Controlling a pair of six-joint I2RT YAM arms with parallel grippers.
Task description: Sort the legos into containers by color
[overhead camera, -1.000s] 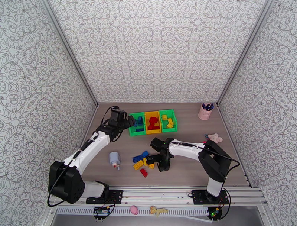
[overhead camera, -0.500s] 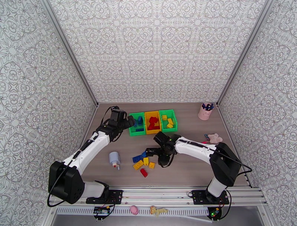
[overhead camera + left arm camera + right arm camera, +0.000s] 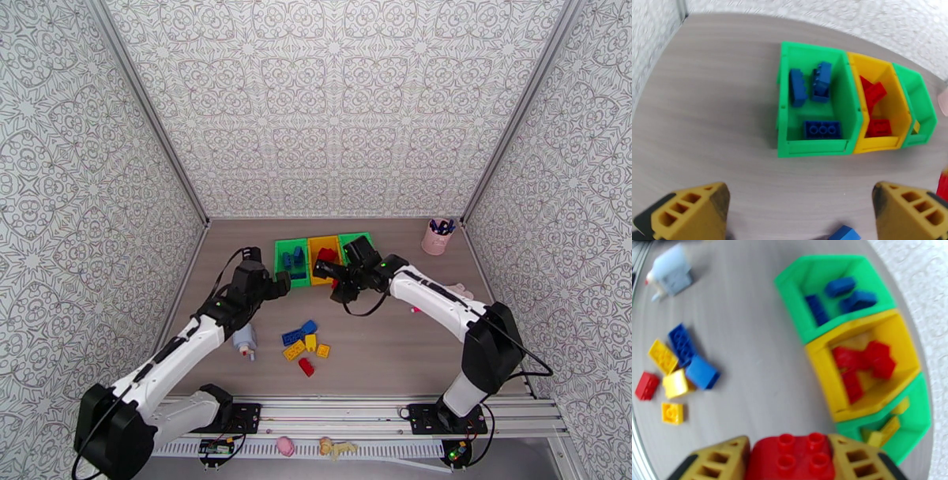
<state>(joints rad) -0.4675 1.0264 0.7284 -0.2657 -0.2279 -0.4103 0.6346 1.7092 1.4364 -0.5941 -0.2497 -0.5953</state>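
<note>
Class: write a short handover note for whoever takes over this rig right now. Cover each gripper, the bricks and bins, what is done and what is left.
Left gripper: open, empty, short of the bins.
Right gripper: shut on a red brick, near the yellow middle bin.
Done: blue bricks in the left green bin, red bricks in the yellow middle bin, yellow bricks in the right green bin.
Left: bin the held red brick, then sort the loose pile on the table: two blue, three yellow, one red.
</note>
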